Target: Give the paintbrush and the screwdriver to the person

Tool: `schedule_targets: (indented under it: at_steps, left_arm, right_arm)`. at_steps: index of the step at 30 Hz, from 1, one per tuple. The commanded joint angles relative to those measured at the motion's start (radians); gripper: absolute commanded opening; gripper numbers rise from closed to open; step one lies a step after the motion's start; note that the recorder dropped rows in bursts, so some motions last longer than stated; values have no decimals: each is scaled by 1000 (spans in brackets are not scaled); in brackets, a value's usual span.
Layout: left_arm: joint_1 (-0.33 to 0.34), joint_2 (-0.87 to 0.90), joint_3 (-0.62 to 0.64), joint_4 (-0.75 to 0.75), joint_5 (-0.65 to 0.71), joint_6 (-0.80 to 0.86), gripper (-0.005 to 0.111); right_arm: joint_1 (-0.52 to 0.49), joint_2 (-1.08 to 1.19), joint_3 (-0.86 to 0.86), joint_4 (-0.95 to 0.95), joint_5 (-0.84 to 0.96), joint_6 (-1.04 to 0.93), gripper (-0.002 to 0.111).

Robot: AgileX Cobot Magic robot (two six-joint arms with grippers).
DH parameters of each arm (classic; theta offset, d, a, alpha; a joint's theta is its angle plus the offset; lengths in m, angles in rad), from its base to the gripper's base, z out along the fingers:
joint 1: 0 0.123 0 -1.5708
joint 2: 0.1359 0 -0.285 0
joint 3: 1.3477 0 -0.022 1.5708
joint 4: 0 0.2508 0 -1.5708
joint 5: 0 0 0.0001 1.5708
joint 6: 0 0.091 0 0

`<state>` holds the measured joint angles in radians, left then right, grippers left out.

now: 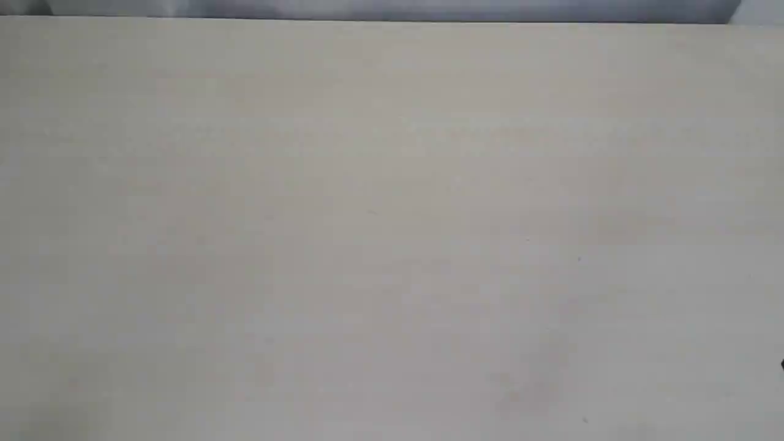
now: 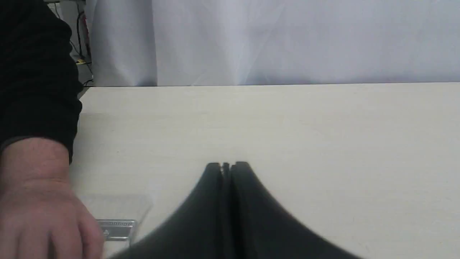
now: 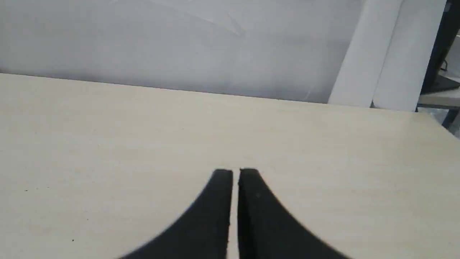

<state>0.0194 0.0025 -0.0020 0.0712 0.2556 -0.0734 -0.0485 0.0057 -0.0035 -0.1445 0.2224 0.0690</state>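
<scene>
In the left wrist view the person's bare hand (image 2: 39, 208) with a dark sleeve (image 2: 36, 72) rests over the paintbrush (image 2: 116, 216); only its pale bristles and silver band show, the handle is hidden under the hand. My left gripper (image 2: 227, 166) is shut, empty, a short way from the brush. My right gripper (image 3: 235, 172) is shut with a thin slit between the fingers and holds nothing, above bare table. The screwdriver is out of view. The exterior view shows only the tabletop (image 1: 392, 233), with neither gripper in it.
A pale wooden table (image 2: 287, 126) fills every view, backed by a white curtain (image 2: 287, 39). Cables and a dark stand (image 2: 81, 43) sit past the table's corner in the left wrist view. A dark frame (image 3: 442, 46) stands beyond the table's corner in the right wrist view.
</scene>
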Motion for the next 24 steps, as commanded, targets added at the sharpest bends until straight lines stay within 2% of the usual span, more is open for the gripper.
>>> schedule_targets:
  at_steps: [1,14,24]
  left_arm:
    - [-8,-2,2,-1,-6,-2,0]
    - [-8,-2,2,-3,-6,-2,0]
    - [-8,-2,2,-3,-6,-2,0]
  right_arm:
    - [-7,-6,4,10,12,-18,5]
    - [-7,-6,4,10,129,-30,5]
    - [-7,-6,4,10,127,-30,5]
